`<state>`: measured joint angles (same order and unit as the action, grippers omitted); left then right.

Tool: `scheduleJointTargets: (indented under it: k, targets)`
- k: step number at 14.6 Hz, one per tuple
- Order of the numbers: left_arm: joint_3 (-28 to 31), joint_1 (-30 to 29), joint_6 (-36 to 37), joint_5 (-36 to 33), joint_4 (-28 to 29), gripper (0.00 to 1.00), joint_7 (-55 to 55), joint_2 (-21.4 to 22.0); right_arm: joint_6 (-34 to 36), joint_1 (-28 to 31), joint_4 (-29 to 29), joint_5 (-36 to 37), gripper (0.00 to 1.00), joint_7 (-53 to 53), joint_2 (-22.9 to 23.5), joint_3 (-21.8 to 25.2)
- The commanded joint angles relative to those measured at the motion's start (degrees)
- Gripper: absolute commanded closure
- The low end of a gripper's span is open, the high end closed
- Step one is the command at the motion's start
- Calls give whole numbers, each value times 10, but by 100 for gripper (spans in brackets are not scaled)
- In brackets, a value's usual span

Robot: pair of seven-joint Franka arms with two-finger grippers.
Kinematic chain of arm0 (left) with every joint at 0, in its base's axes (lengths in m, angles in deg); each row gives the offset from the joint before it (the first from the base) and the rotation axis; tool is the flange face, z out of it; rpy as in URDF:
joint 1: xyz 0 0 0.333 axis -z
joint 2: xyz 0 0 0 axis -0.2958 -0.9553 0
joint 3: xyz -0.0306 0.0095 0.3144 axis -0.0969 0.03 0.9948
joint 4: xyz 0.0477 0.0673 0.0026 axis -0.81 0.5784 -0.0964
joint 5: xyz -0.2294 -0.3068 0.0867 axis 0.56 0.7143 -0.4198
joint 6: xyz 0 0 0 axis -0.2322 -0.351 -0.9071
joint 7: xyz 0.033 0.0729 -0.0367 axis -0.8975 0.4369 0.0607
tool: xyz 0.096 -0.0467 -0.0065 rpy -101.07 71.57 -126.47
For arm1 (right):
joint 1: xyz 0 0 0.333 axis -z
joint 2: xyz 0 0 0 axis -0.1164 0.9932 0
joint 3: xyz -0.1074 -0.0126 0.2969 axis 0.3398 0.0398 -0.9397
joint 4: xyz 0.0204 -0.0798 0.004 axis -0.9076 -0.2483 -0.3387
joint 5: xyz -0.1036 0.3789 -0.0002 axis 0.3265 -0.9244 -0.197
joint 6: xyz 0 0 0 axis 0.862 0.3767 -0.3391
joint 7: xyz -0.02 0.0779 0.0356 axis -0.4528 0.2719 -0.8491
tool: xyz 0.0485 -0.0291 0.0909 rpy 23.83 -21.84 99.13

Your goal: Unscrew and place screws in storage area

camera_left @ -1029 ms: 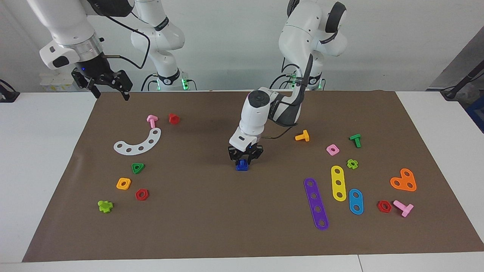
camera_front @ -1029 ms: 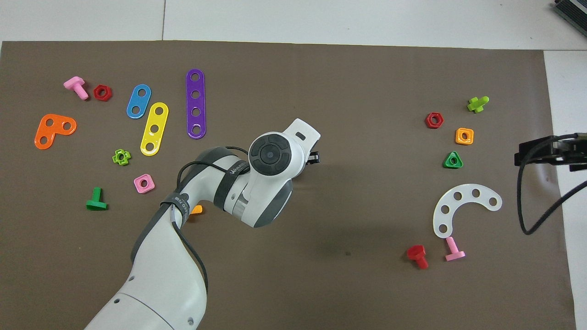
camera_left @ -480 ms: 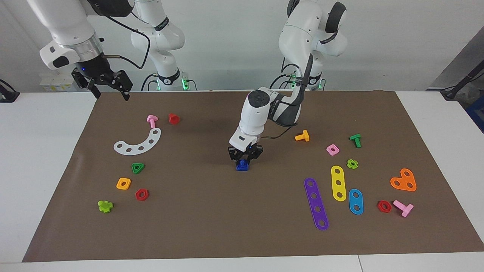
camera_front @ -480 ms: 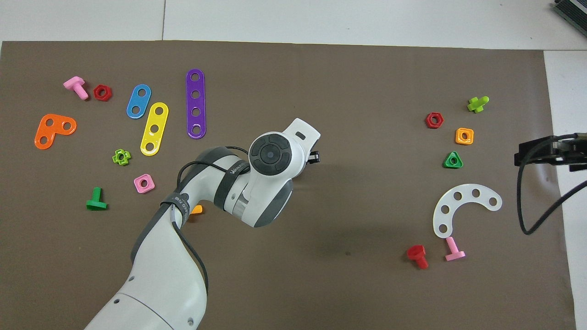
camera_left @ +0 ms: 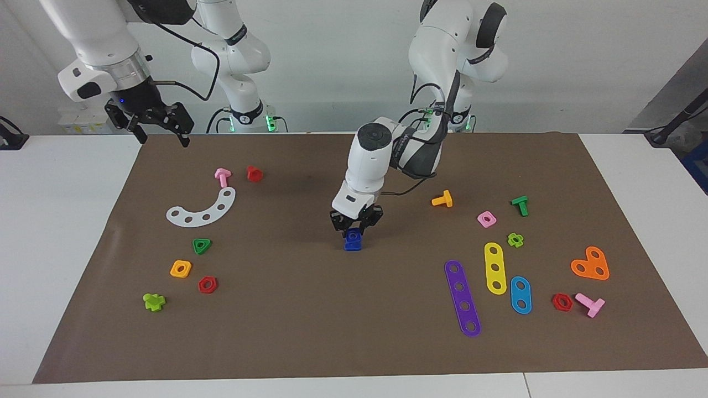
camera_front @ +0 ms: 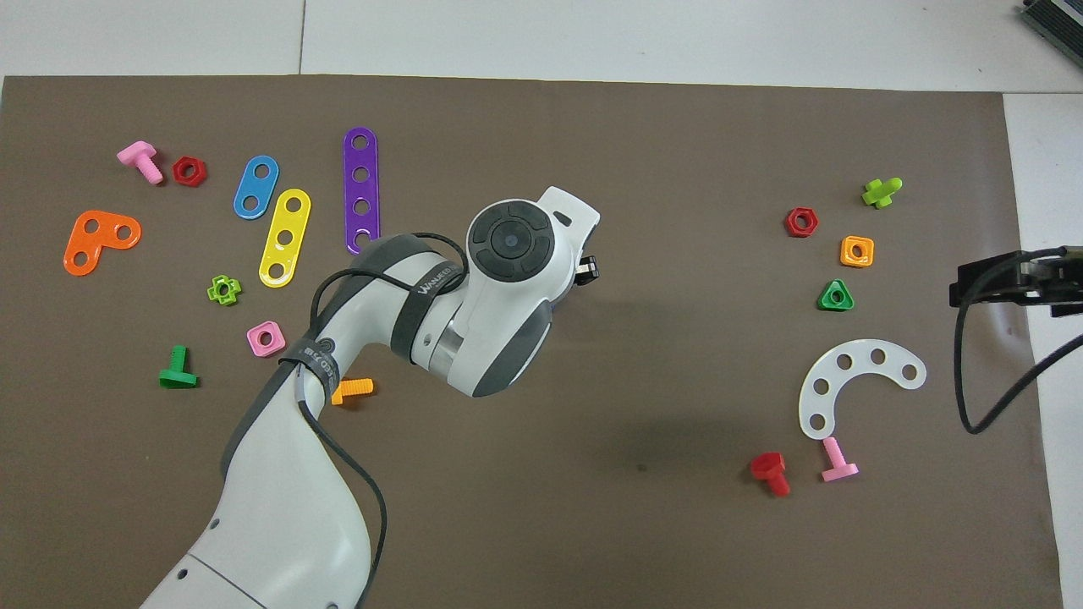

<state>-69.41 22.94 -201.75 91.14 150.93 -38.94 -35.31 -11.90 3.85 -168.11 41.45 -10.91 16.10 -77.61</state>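
The left tool (camera_left: 355,225) is clenched on the blue screw (camera_left: 353,239), lifting it off the surface (camera_left: 310,309) for unscrewing, while the right tool (camera_left: 156,124) waits released.

Both arms are built of glossy white rounded shells joined by dark grey bands at the joints. A round dark grey cap is set on the left arm's wrist (camera_left: 376,136), and white lettering, too small to be read, is printed on the band beside it. A thin black cable is strapped along each arm. Black grippers are fitted, the right gripper (camera_left: 160,132) below a silver ring and with what seems a small blue light. Green lights are seen at both bases.
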Motion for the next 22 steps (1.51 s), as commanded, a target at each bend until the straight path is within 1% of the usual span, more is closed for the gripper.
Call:
scheduleJointTargets:
  k: [1,2,4,6,7,9,10,12,13,14,15,16,17,18,19,20,22]
  targets:
    - [7,-37,77,9,-47,70,1,-5,-12,6,-19,-3,0,-7,-14,-5]
    - [8,-60,83,7,-41,70,-1,10,-12,5,-19,-3,0,-9,-14,-5]
    - [8,-102,88,7,18,65,-25,53,-13,5,-18,-3,0,-12,-14,-5]
    - [7,-147,92,7,80,65,-119,93,-17,1,-18,-3,0,-22,-14,-4]
    - [8,-167,90,7,112,65,-163,110,-31,0,-17,-3,0,-26,-12,-5]
    - [7,-194,80,7,157,65,-233,127,-36,-2,-12,-2,0,-25,-6,-7]
    - [8,-205,73,7,178,65,-263,137,-36,-15,-4,-2,0,-27,2,-9]
    - [7,-214,51,7,222,65,-310,152,-21,-38,32,-4,0,-31,27,-10]
    - [7,-214,29,7,252,65,-312,161,-26,-57,43,-5,0,-42,38,-10]
    - [7,-212,3,7,275,61,-312,167,-42,-75,43,-6,0,-64,53,-11]
    - [7,-208,-23,7,287,53,-310,168,-57,-98,44,-5,0,-88,64,-12]
    - [7,-207,-36,8,289,48,-307,168,-62,-121,46,-2,0,-111,85,-14]
    - [7,-206,-37,8,289,37,-307,167,-76,-147,59,-1,0,-141,116,-16]
    - [7,-206,-40,8,288,17,-307,167,-103,-166,81,-5,0,-168,142,-16]
    - [7,-206,-43,8,284,0,-312,166,-120,-189,88,-2,0,-193,168,-16]
    - [7,-207,-44,8,277,0,-313,164,-141,-217,90,0,0,-219,194,-16]
    - [8,-218,-36,8,250,0,-315,160,-227,-249,92,-4,0,-271,235,-16]
